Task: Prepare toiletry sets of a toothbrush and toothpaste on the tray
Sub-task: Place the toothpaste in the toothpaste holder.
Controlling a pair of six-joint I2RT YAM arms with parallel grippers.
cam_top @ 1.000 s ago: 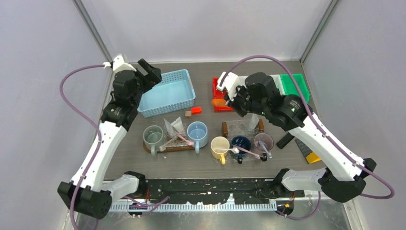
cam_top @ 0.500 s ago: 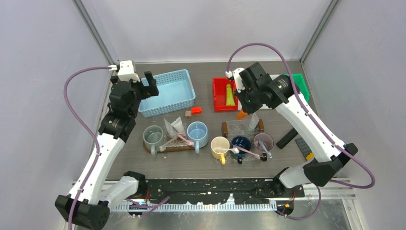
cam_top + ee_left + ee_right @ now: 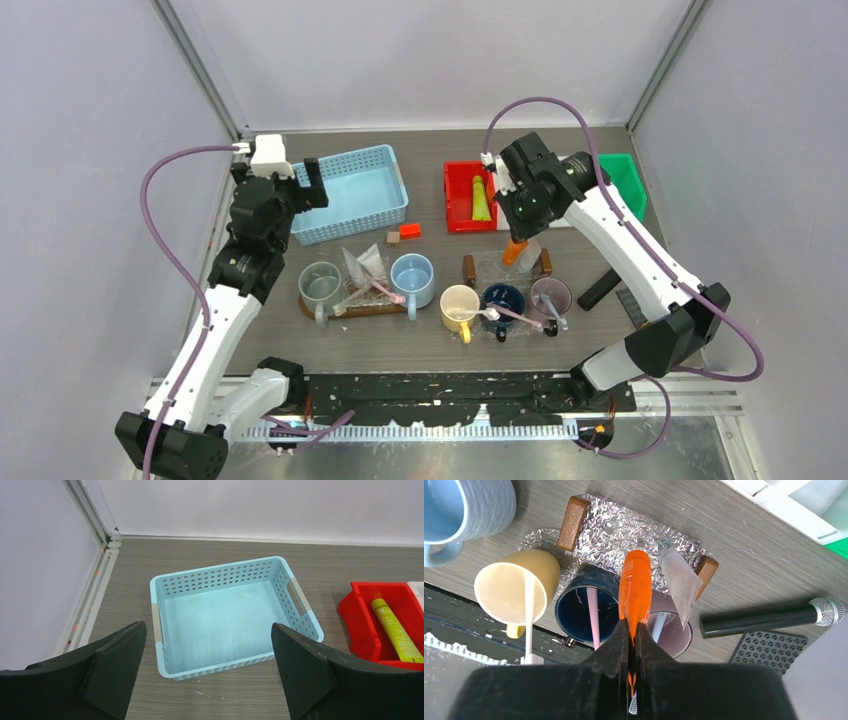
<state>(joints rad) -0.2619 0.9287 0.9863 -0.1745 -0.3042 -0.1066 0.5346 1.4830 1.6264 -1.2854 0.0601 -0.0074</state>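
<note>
right wrist: right gripper (image 3: 630, 630) clenched on orange toothpaste tube (image 3: 635, 587) above foil tray (image 3: 624, 527), over navy mug (image 3: 574, 612) and mauve mug (image 3: 674, 635); both hold toothbrushes (image 3: 593, 612), white tube (image 3: 680, 582) laid; left gripper (image 3: 207, 630) spread empty over blue basket (image 3: 230, 575); sets judged incomplete.

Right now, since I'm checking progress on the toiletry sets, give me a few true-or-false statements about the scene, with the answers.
1. The right gripper is shut on an orange tube. True.
2. The left gripper is shut. False: it is open and holds nothing.
3. The blue basket holds several tubes. False: nothing shows inside it.
4. The cream-yellow mug has a toothbrush in it. True.
5. The red bin is empty. False: a yellow-green tube lies in it.
</note>
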